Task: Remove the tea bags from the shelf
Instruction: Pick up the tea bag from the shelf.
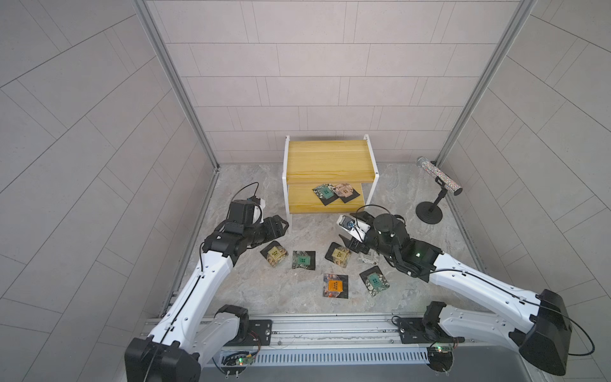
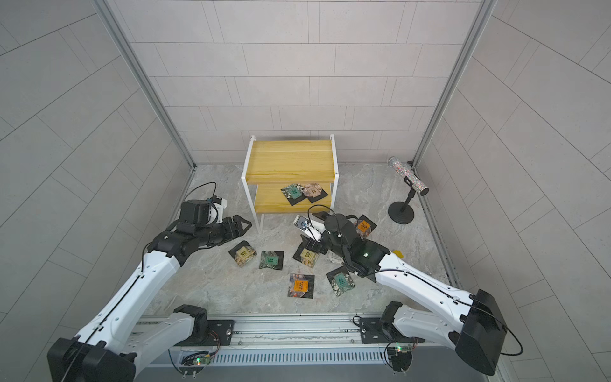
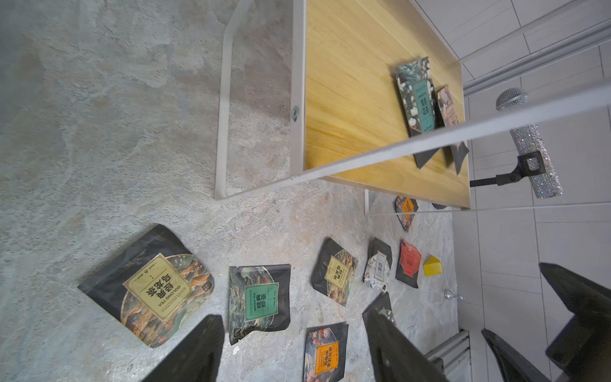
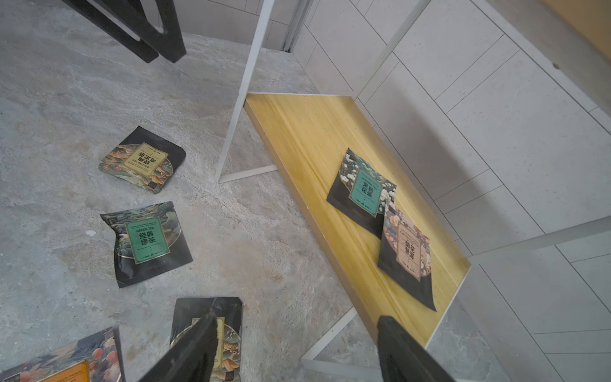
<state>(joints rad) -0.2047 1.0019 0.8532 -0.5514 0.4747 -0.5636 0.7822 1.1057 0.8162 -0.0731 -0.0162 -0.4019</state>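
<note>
**Fig. Two tea bags on the lower tier; both grippers empty**

The shelf (image 1: 327, 158) stands at the back of the tabletop (image 1: 251, 294), about centre. Its upper board is bare. The lower board (image 1: 302, 202) carries two tea bags toward its right end, near the front edge. These are a teal-label sachet (image 4: 365, 191) and a beige-label sachet (image 4: 408, 251), overlapping at one corner. The beige one looks to lie on top there. Other sachets (image 1: 303, 260) lie scattered flat on the tabletop in front of the shelf, off it.

Left gripper (image 3: 294, 317): jaws spread wide, nothing betw. them, low over the tabletop just beside the shelf's front-left leg. Right gripper (image 4: 297, 319): likewise spread and empty, in front of the shelf's right half, facing the lower board.

Handling (judgement): the sachets are prob. v. light, thin and pliable, w/ slick printed film. They look slightly pillowed at the centre and flat at the black sealed edges. They are not fragile, but would crease easily and are apt to slide rather than lift.

Lying flat on wood, they offer no face to pinch from above. The upper board also overhangs the rear of the pair, so the approach should be low, from the front.

Best hold: the black sealed margin or the corner nearest the front edge, one finger under and one over. Failing that, drag the sachet to the board edge first. Take the beige one first, as it seems uppermost; pulling the teal one may carry its neighbour along.
</note>
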